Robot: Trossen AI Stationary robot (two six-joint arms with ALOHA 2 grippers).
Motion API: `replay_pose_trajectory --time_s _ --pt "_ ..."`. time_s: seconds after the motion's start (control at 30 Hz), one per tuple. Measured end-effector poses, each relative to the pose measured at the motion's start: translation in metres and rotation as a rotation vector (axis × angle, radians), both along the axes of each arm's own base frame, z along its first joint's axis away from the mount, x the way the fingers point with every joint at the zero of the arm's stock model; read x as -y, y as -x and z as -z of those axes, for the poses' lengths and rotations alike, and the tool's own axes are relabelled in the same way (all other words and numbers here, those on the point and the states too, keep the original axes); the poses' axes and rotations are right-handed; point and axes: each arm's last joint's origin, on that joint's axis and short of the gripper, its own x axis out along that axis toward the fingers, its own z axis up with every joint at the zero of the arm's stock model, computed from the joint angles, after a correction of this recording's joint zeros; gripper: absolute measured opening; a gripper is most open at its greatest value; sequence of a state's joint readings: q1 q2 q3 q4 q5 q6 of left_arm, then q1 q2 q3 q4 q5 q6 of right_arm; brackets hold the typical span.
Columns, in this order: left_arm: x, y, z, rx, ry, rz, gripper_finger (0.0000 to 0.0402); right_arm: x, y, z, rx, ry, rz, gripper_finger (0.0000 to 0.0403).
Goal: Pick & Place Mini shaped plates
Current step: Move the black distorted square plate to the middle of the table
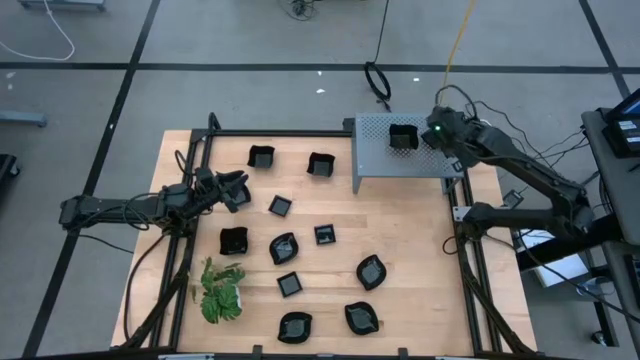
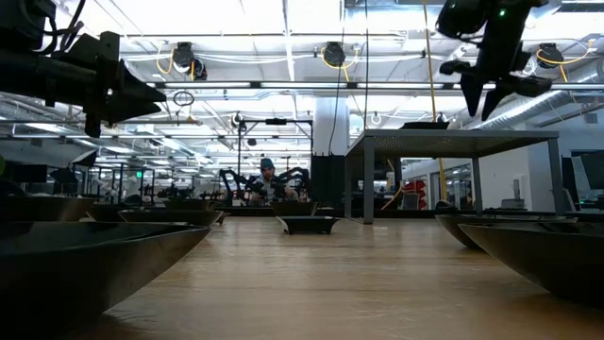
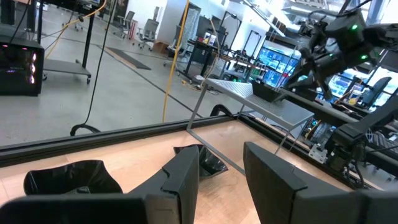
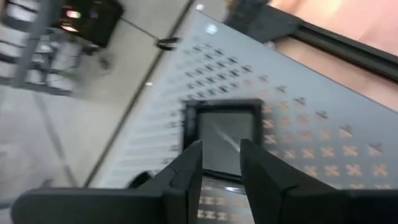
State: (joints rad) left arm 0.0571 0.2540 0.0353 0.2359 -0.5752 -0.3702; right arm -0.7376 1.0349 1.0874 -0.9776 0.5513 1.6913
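Several small glossy black plates lie flat on the wooden table, among them a square one point(image 1: 281, 206) and a wavy-edged one point(image 1: 371, 271). One square plate point(image 1: 402, 137) sits flat on top of the grey perforated box point(image 1: 400, 160). My right gripper point(image 1: 428, 135) hovers over that plate point(image 4: 227, 134), open, fingers pointing down; in the low view it point(image 2: 479, 104) hangs clear above the box top. My left gripper point(image 1: 240, 187) is open and held level above the table's left part, near two plates point(image 3: 71, 177) at the far edge.
A green leafy plant point(image 1: 220, 290) stands near the table's near left corner. A dark metal frame point(image 1: 300, 133) runs along the table's edges. The perforated box stands on legs at the far right corner. Bare wood point(image 1: 420, 230) shows on the table's right side.
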Motion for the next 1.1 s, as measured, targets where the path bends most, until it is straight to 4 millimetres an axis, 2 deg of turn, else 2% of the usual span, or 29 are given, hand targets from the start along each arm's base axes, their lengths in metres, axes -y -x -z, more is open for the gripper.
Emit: replay_pose_trajectory --time_s 0.23,0.43,0.67,0.77,0.97,1.1 --pt "0.000 0.000 0.000 -0.001 0.000 0.000 0.0129 -0.011 0.014 -0.029 -0.035 0.226 -0.147 0.0092" --pt "0.000 0.000 0.000 0.000 0.000 0.000 0.0129 -0.017 0.019 -0.059 -0.168 0.492 -0.375 0.0091" --pt "0.000 0.000 0.000 0.000 0.000 -0.001 0.0129 -0.020 0.023 -0.092 -0.339 0.796 -0.456 0.0091" --pt "0.000 0.000 0.000 0.000 0.000 0.000 0.0129 -0.021 0.023 -0.099 -0.385 0.874 -0.499 0.0091" --pt "0.000 0.000 0.000 0.000 0.000 0.000 0.0129 -0.024 0.017 -0.110 -0.477 1.061 -0.721 0.0091" --pt "0.000 0.000 0.000 -0.001 0.000 0.000 0.0129 -0.027 0.013 -0.117 -0.474 1.209 -0.851 0.0091"
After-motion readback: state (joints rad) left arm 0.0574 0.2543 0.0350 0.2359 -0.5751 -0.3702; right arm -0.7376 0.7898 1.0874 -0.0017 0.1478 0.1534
